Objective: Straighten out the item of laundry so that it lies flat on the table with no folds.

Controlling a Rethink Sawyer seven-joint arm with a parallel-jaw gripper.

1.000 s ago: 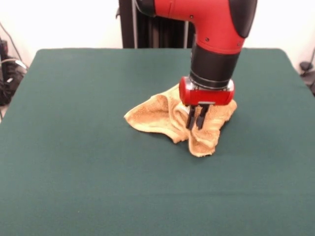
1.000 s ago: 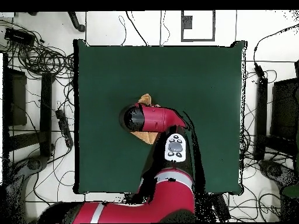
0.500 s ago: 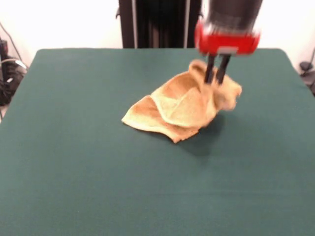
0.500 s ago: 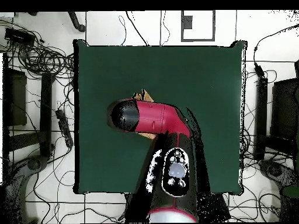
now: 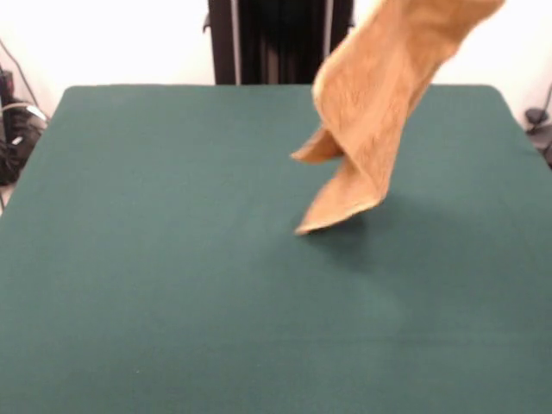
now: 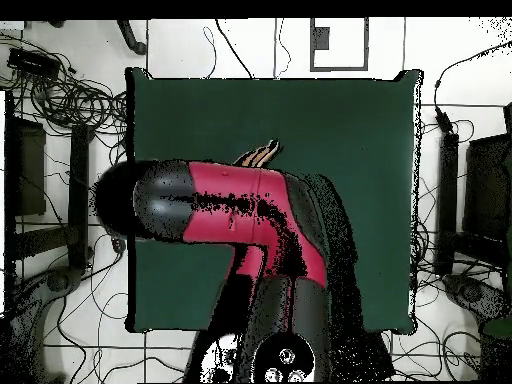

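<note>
Washcloth: our orange-tan washcloth point(image 5: 371, 103) hangs in the air above the right half of the surface point(image 5: 172, 285). Its top runs out of the front view at the upper edge, and its lowest corner hangs close over the green felt; whether it touches we cannot tell.
Shape: it drapes as a long twisted fall with one fold curled inward at the left, so it is far from flat.
Overhead glimpse: only a small tan edge point(image 6: 258, 154) peeks out beyond the arm point(image 6: 225, 205).
Gripper: neither view shows it. The front view cuts off above the cloth and the arm's own body covers it from above, so we cannot tell how wide it stands. We judge that it has hold of the cloth's top, since the cloth hangs from up there.
Arm pose: raised high, reaching from the base across the surface, its red and black bulk lying level over the near-left part in the overhead view.
Step in hand: lifting the cloth clear so that it hangs open.
Doing it well: we would let the twist settle, lower the bottom corner onto open felt first, then draw sideways so the rest lays down without doubling.
Risk: dropping it straight down would likely pile it again.
</note>
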